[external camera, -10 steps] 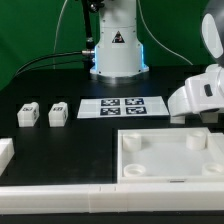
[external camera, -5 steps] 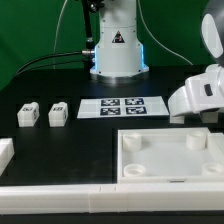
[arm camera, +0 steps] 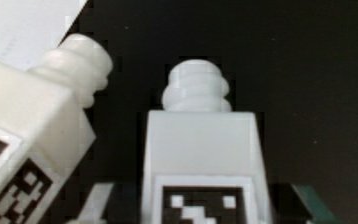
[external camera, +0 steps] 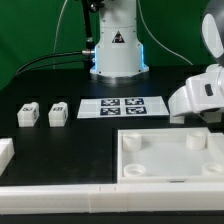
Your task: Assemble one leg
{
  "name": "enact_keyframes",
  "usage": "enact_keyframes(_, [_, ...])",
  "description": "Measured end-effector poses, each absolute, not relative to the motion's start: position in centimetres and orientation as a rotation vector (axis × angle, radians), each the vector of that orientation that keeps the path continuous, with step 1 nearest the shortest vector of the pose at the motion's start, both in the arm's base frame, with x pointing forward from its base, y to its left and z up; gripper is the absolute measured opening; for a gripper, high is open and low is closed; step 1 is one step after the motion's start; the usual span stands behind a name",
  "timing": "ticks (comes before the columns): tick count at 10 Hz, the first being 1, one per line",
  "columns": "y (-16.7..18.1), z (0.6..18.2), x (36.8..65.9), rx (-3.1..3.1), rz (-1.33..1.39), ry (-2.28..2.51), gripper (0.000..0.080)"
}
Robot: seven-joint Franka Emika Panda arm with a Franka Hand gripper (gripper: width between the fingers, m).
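Observation:
In the wrist view a white leg (arm camera: 204, 150) with a black-and-white tag lies between my fingers, its ribbed peg pointing away. My gripper (arm camera: 204, 202) is closed on the leg. A second leg (arm camera: 43, 110) lies close beside it, tilted. In the exterior view two more legs (external camera: 27, 114) (external camera: 57, 113) stand at the left. My gripper and the two legs by it are hidden behind the white arm body (external camera: 196, 98) at the right.
The marker board (external camera: 122, 106) lies mid-table. The large white panel with corner sockets (external camera: 172, 157) sits in front of it. A white rail (external camera: 60, 188) and a white block (external camera: 5, 152) lie at the front left. A white flat surface (arm camera: 25, 30) shows beyond the legs.

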State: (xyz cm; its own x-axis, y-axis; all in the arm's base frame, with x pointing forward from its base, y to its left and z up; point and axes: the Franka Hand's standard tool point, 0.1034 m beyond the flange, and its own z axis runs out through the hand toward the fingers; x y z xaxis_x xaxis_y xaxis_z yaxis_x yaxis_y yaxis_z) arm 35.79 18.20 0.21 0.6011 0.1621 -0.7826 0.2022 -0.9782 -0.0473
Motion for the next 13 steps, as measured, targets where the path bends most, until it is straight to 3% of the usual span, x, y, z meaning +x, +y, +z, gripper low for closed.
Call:
enact_keyframes(3, [18.0,1.6,36.1,2.759,-1.356,0.316,0.0285])
enact_keyframes(6, [17.2,6.3,36.9,2.719,-1.400,0.318,0.0285])
enact_keyframes(9, [15.8,9.4,38.5,2.768,-1.358,0.332,0.0287])
enact_keyframes(11, [15.8,9.3,38.5,2.775,-1.346,0.330,0.0287])
enact_keyframes(13, [16.1,9.0,40.1,2.948,-0.988,0.326,0.0287])
